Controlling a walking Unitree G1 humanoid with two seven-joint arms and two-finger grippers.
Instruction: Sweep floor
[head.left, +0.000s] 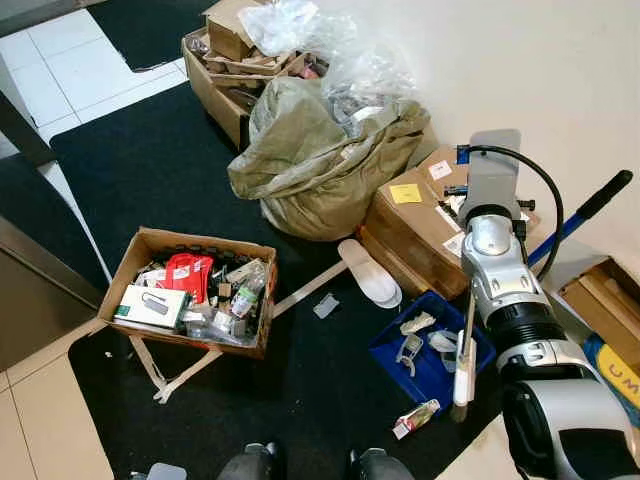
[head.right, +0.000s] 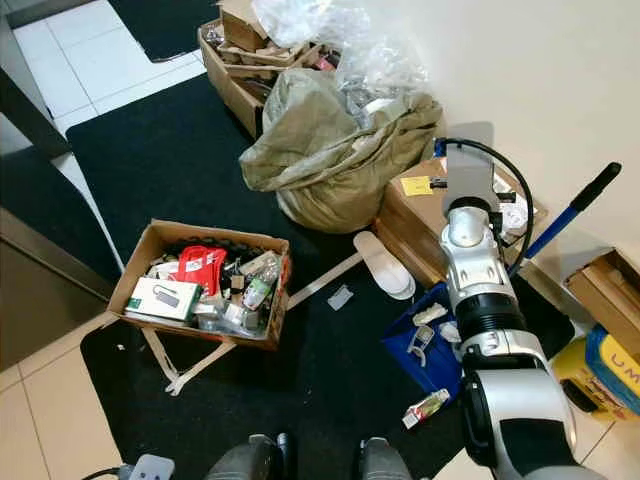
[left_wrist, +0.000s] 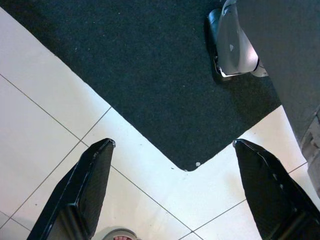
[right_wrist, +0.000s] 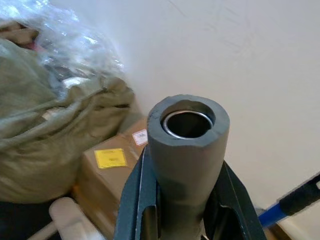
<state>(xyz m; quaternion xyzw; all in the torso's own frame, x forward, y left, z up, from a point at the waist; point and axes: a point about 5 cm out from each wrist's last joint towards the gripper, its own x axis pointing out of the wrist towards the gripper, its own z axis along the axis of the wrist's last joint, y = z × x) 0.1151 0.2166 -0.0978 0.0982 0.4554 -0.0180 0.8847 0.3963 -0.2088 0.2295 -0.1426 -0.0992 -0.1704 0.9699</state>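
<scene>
My right arm (head.left: 505, 290) reaches forward over the boxes by the wall. In the right wrist view my right gripper (right_wrist: 187, 170) is shut on a grey foam-covered handle (right_wrist: 189, 135) with a metal tube inside, its open end facing the camera. A thin white pole (head.left: 463, 362) runs down beside that arm toward the black mat (head.left: 180, 160). My left gripper (left_wrist: 172, 145) hangs open above white floor tiles (left_wrist: 45, 125) and a corner of the mat, with nothing between its fingers.
An open cardboard box (head.left: 190, 290) of clutter sits on the mat to the left. A stuffed olive sack (head.left: 320, 160), more boxes (head.left: 415, 215), a white slipper (head.left: 370, 272) and a blue tray (head.left: 425, 350) crowd the wall side. A blue-and-black handle (head.left: 580, 215) stands up from the blue tray.
</scene>
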